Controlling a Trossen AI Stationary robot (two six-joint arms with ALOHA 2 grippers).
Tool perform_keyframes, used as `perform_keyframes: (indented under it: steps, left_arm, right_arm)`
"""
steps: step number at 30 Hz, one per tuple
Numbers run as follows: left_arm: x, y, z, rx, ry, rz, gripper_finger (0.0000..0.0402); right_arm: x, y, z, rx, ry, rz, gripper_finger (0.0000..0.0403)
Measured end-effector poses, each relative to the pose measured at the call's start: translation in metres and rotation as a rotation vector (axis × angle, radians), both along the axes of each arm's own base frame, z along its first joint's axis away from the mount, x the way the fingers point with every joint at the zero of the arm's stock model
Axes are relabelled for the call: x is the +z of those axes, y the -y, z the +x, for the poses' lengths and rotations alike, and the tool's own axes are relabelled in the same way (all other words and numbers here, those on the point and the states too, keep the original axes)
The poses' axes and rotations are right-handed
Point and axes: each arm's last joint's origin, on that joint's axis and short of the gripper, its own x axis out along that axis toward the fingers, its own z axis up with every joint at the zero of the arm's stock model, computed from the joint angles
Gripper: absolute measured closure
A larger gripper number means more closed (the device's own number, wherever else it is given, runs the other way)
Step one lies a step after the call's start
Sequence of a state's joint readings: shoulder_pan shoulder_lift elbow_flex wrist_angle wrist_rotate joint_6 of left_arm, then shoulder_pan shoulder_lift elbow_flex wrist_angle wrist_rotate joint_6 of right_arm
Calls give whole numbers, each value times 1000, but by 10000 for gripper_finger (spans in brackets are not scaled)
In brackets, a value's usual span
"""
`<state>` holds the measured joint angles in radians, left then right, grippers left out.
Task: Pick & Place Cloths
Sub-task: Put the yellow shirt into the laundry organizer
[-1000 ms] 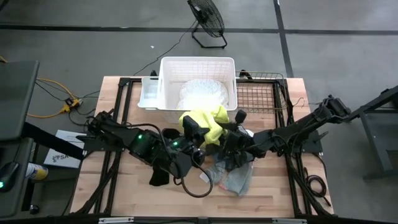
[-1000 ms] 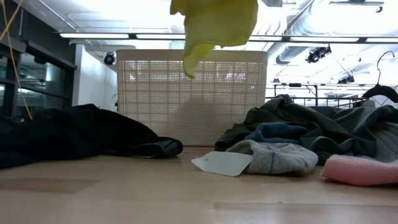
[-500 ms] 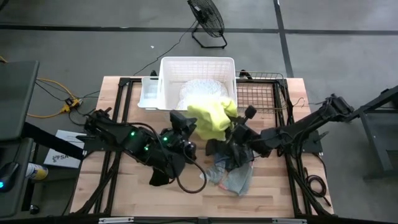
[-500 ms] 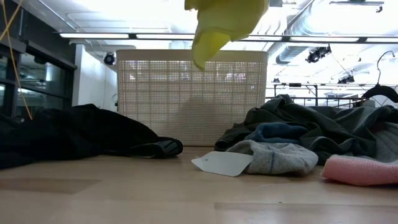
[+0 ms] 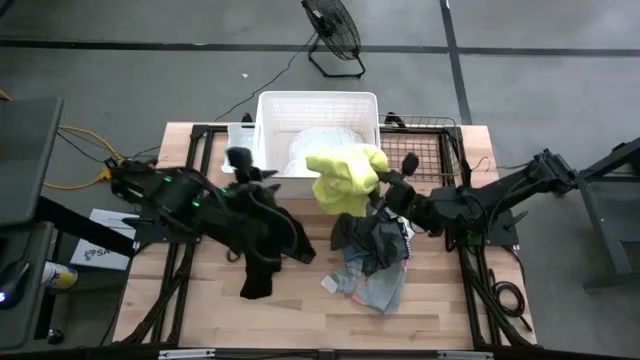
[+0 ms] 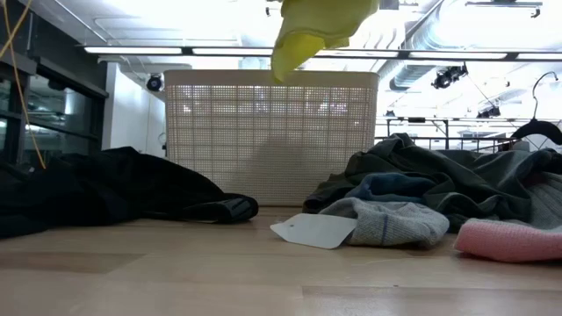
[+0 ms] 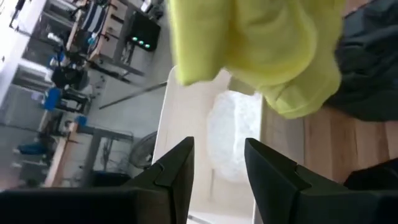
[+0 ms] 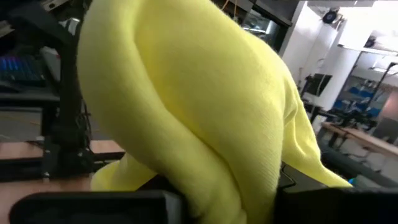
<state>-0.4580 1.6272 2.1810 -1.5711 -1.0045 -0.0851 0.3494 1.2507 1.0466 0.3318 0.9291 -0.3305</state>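
A bright yellow cloth (image 5: 345,175) hangs in the air at the near rim of the white slatted basket (image 5: 318,105), with my right gripper (image 5: 381,186) shut on it. In the low view its lower end (image 6: 299,48) hangs high above the table. A white cloth (image 5: 325,150) lies in the basket. My left gripper (image 7: 219,168) stands open and holds nothing, left of the yellow cloth near the basket's left corner (image 5: 245,165). A black cloth (image 5: 270,250) lies on the table below the left arm. Dark grey and blue-grey cloths (image 5: 372,262) lie piled at the right. My right gripper holds a bunched part of the yellow cloth (image 8: 214,183) between its two fingers, several layers. The fingers come about level from the table's right side. The cloth hangs below and beside them, slack, lifted clear of the table and of the pile.
A wire rack (image 5: 415,150) stands right of the basket. A white tag (image 6: 314,230) and a pink cloth (image 6: 509,241) lie on the wood near the pile. Bare wood shows along the near edge (image 5: 300,320). Cables trail from the left arm.
My left gripper has drawn away from the yellow cloth toward the table's left and far edge, rolling as it went. My right gripper has risen toward the basket with the yellow cloth, whose lower end now hangs higher.
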Motion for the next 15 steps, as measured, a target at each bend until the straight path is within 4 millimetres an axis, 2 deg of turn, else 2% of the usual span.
perform_keyframes:
  steps: [7,10,15]
  left_arm:
    - [-2,-20,-35,56,66,-104,263]
    - [-15,-25,-46,76,69,-139,263]
    - [-50,-29,-55,93,99,-174,263]
  right_arm:
    - [-6,25,10,69,-3,71,319]
    - [-7,36,13,84,3,98,319]
    - [-7,52,15,84,12,108,319]
